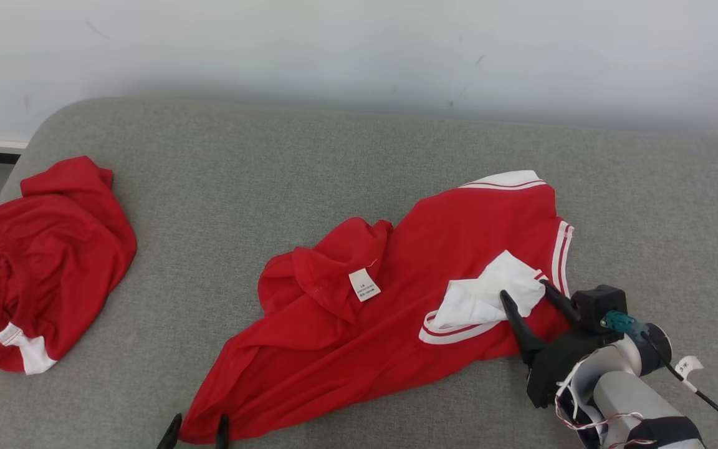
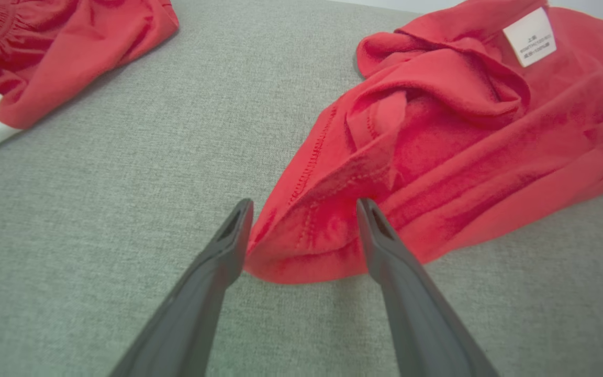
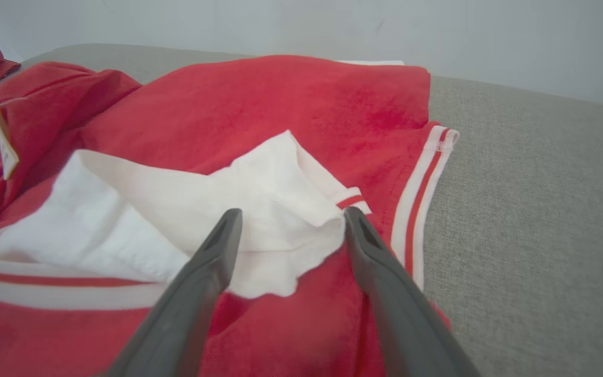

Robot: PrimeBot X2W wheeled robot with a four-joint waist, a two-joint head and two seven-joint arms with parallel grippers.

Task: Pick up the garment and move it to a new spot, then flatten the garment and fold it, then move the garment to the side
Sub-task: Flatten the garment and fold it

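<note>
Garment [image 1: 434,249]: red with white parts. Collar [image 1: 490,293]: plain white, its edge white with one thin red stripe. Trim bands [image 1: 560,255]: white, a red stripe down the middle. Care label [image 1: 364,284]: white, small grey lettering, too fine to read. Second garment [image 1: 47,262]: the same red, with white patches at its edge. Cushion [image 1: 272,174]: mottled grey weave. Wall [image 1: 359,50]: pale off-white. Left gripper [image 1: 200,416] and right gripper [image 1: 522,287]: dark grey fingers. The right forearm [image 1: 621,393] is pale grey, with a teal fitting [image 1: 617,321].
</note>
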